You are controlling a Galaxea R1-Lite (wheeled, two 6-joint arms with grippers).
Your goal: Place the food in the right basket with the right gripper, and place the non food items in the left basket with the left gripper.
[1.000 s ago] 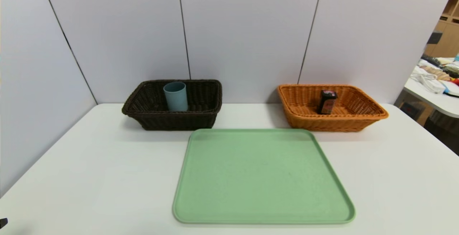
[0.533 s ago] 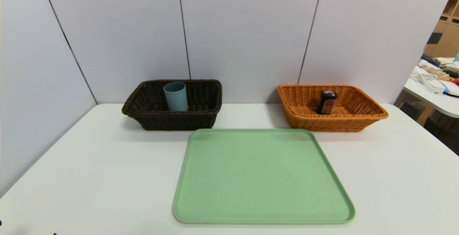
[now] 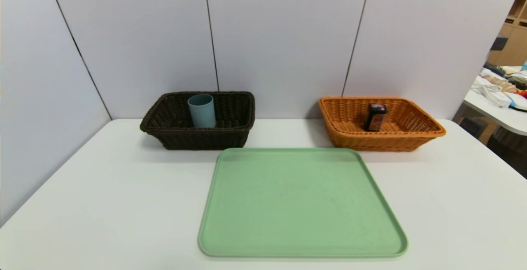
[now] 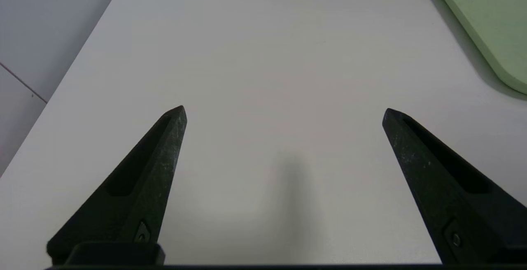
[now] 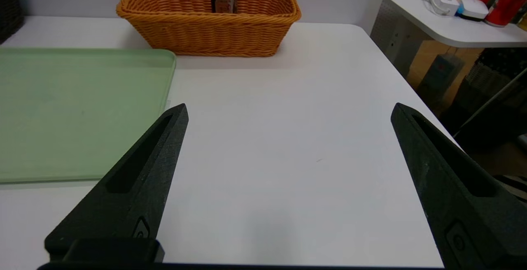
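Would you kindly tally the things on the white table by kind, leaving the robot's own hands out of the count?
Baskets: 2, the dark brown basket and the orange basket
Cups: 1, the blue cup standing in the dark brown basket
Drink cartons: 1, the black carton standing in the orange basket
Trays: 1, the green tray
Total: 5

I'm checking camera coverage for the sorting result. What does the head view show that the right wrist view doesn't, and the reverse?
Only the head view: the blue cup upright in the dark brown basket, whole.
Only the right wrist view: the right gripper, open, holding nothing, over the white table.
Both: the drink carton standing in the orange basket, and the bare green tray.
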